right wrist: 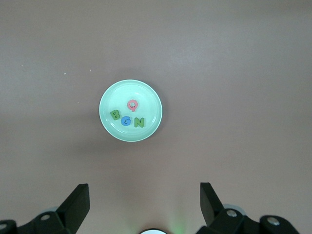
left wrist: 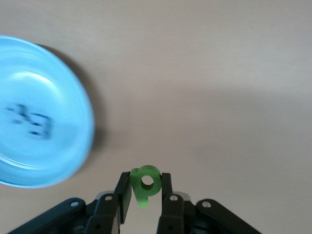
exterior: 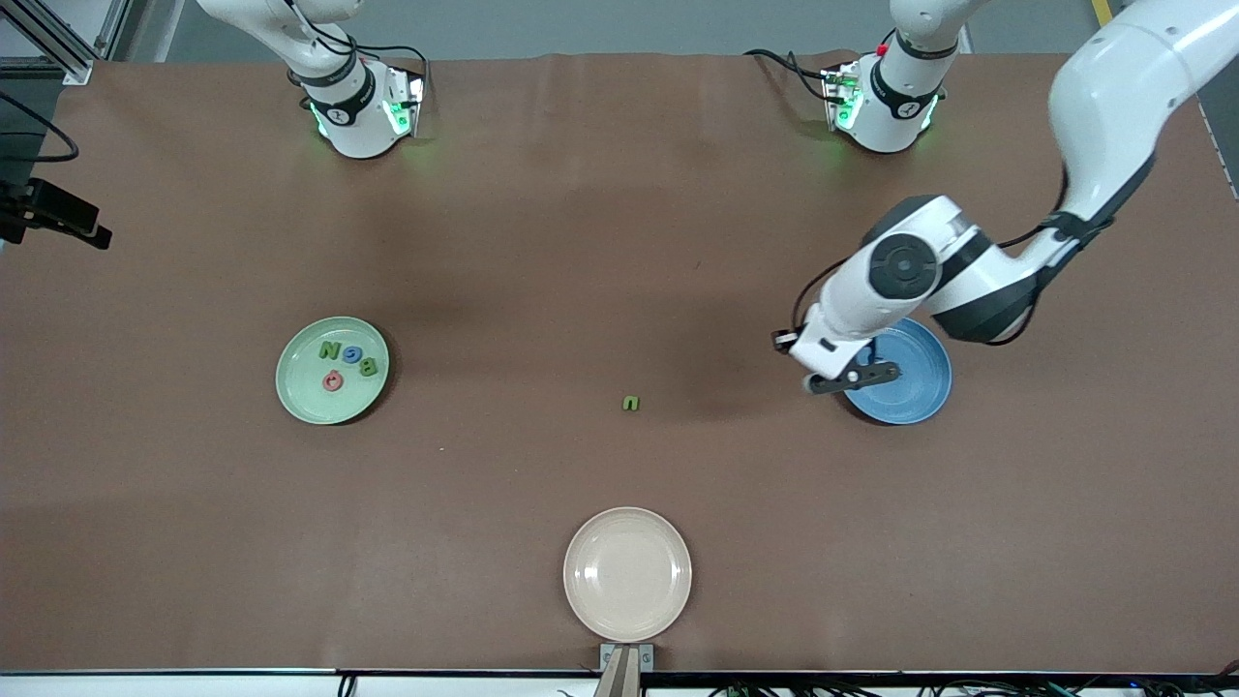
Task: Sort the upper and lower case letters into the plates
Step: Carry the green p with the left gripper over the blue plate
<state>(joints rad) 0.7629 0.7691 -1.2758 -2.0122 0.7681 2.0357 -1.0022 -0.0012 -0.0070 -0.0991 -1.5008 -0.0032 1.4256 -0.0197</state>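
My left gripper (left wrist: 145, 179) is shut on a green letter p (left wrist: 146, 185) and hangs just beside the rim of the blue plate (left wrist: 58, 87), which holds blurred blue letters (left wrist: 29, 122). In the front view this gripper (exterior: 857, 378) overlaps the blue plate (exterior: 915, 387). A green u (exterior: 631, 403) lies on the table between the two plates. The pale green plate (exterior: 300, 387) holds N (exterior: 329, 350), G (exterior: 352, 354), B (exterior: 368, 367) and pink Q (exterior: 332, 381). My right gripper (right wrist: 145, 204) is open and empty, high over the green plate (right wrist: 146, 100).
A cream plate (exterior: 627, 574) with nothing in it sits near the table's front edge, nearer to the camera than the u. Both robot bases stand along the back edge. My black gripper juts in at the right arm's end.
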